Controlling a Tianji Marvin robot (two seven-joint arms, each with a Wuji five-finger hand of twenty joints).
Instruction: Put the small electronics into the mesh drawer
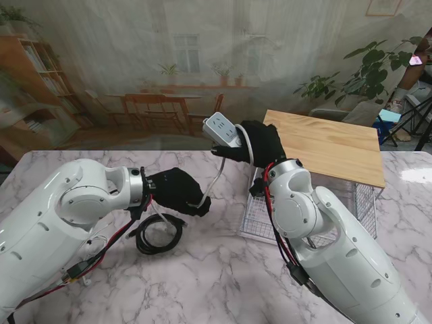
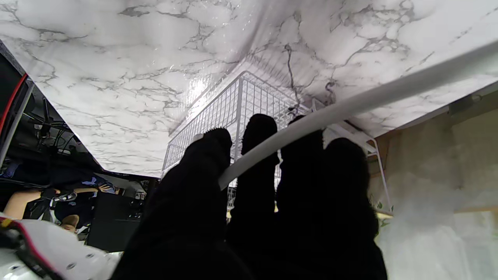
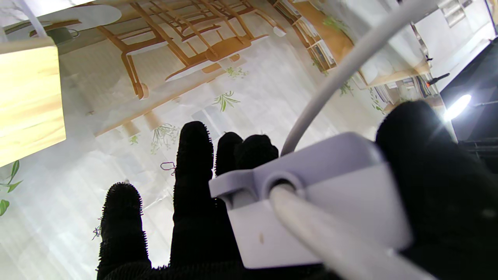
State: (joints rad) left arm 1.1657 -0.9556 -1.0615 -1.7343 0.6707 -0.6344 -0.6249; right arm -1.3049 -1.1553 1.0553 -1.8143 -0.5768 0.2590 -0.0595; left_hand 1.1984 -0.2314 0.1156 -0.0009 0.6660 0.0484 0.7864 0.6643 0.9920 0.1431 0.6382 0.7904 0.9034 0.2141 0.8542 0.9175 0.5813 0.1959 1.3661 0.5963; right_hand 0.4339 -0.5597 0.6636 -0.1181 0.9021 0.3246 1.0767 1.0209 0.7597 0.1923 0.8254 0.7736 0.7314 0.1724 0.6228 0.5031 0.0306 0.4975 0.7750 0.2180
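- Mesh drawer [image 1: 260,214] sits on the marble bench [image 1: 202,283], to my right, pulled out from under the wooden top [image 1: 327,145] of its stand. My right arm covers much of it; what mesh floor shows looks bare, the rest I cannot tell.
- Right hand [image 1: 260,143] clamped on the white power strip [image 1: 223,128], lifted off the bench, just left of the wooden top, near the drawer's far left corner. In the right wrist view the strip [image 3: 319,202] is wedged between thumb and fingers [image 3: 194,155].
- White cord [image 1: 214,182] hangs from the strip down to my left hand [image 1: 177,191], whose fingers are curled round it; in the left wrist view the cord [image 2: 350,107] crosses my fingertips [image 2: 258,128].
- Black coiled cable [image 1: 158,235] lies on the bench, nearer to me than the left hand, clear of the forearm.
- Cord's plug end not made out.
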